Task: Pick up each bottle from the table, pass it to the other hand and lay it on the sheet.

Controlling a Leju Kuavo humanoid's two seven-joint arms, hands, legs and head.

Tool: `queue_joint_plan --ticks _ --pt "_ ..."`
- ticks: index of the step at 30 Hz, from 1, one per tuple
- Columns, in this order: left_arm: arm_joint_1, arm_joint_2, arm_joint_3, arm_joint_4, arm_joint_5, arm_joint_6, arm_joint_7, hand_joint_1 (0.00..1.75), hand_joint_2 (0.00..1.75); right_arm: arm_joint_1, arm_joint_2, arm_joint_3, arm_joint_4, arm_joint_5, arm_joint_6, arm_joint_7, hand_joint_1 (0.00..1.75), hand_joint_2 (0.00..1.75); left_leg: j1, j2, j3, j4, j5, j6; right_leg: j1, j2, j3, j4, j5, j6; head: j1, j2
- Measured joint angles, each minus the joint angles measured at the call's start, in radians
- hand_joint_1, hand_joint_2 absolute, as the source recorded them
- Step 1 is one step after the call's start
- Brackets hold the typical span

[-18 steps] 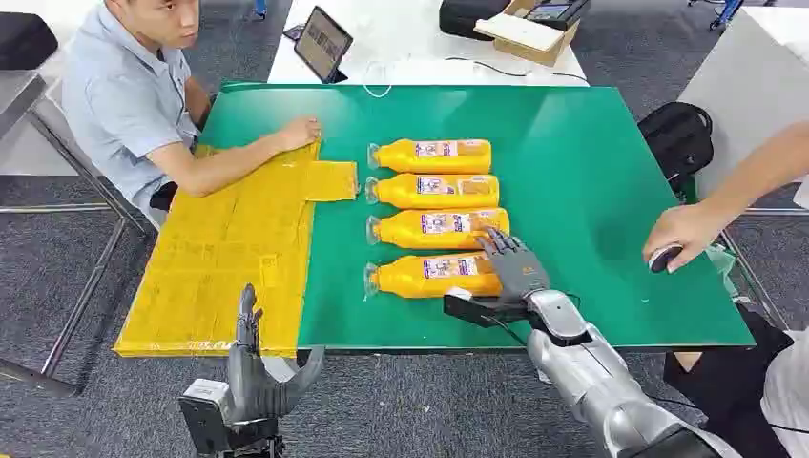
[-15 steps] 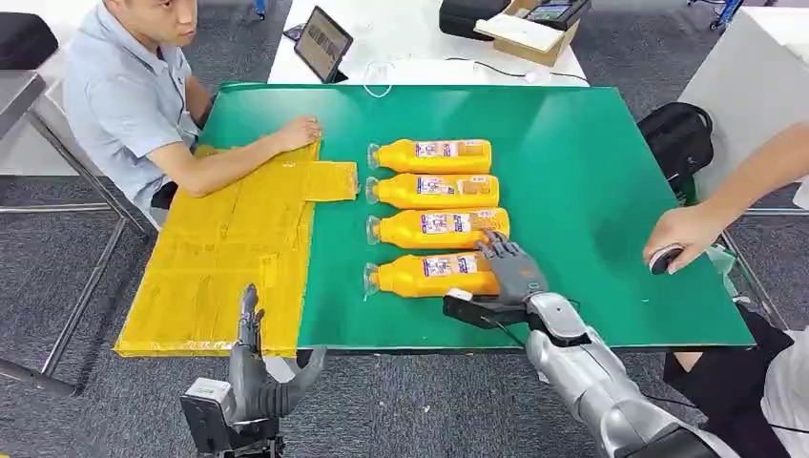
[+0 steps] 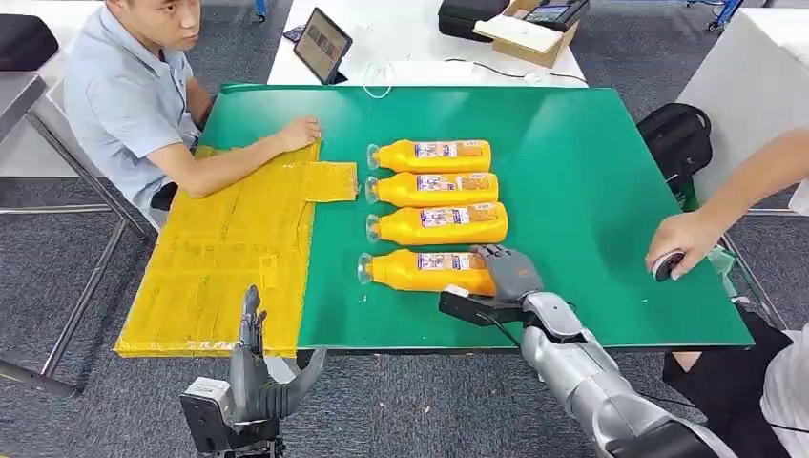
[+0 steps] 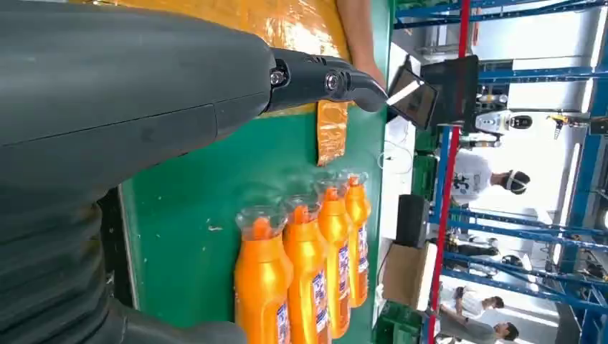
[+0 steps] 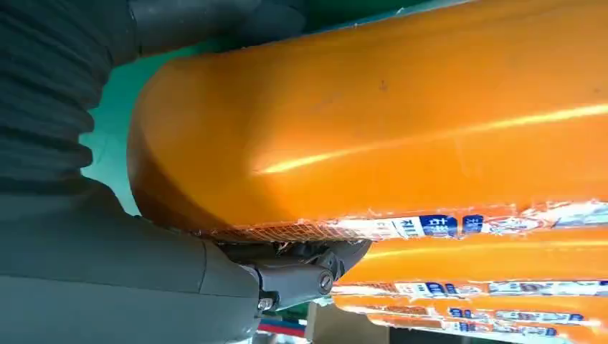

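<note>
Zero of four done: your right hand (image 3: 510,270) wraps the nearest orange bottle (image 3: 425,271); left hand (image 3: 253,367) empty, fingers apart; yellow sheet (image 3: 224,253) bare.

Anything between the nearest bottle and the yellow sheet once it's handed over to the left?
Nothing visible does. Bare green table separates the nearest bottle, under the right hand, from the yellow sheet. A person's hand rests on the sheet's far corner only.
</note>
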Motion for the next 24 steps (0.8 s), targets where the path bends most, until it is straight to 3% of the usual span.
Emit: queue_joint_plan --ticks 10,13,15,18,24 --pt "0.0 0.003 0.0 0.0 0.005 0.001 0.0 0.0 1.75 0.0 0.006 -0.001 0.004 -0.033 0.001 -0.031 1.75 1.75 0.0 0.0 0.002 0.0 0.0 0.0 0.0 0.0 0.001 0.0 0.0 0.0 0.0 0.0" --pt "0.002 0.004 0.0 0.0 0.027 -0.002 -0.005 0.0 1.75 0.014 0.017 -0.028 -0.003 -0.136 -0.003 -0.096 1.75 1.75 0.0 0.0 0.002 0.0 0.0 0.0 0.0 0.0 0.002 0.0 0.0 0.0 0.0 0.0" --pt "0.005 0.004 0.001 -0.001 0.05 0.005 -0.016 0.0 1.75 0.04 0.038 -0.072 -0.036 -0.287 0.006 -0.144 1.75 1.75 0.0 0.0 0.0 0.0 0.0 0.0 0.0 0.0 0.001 0.0 0.0 0.0 0.0 0.0" --pt "0.008 0.006 0.003 -0.002 0.077 0.039 -0.032 0.0 1.75 0.091 0.084 -0.142 -0.126 -0.466 0.031 -0.146 1.75 1.75 0.001 0.0 -0.001 0.0 0.0 0.0 0.001 0.0 -0.001 0.0 0.0 0.0 0.0 0.0" --pt "0.011 0.009 0.004 -0.002 0.091 0.052 -0.038 0.0 1.75 0.135 0.127 -0.196 -0.227 -0.516 0.036 -0.148 1.75 1.75 0.001 -0.001 -0.003 0.0 0.0 0.0 0.0 -0.001 -0.002 0.0 0.0 0.0 0.0 0.0"
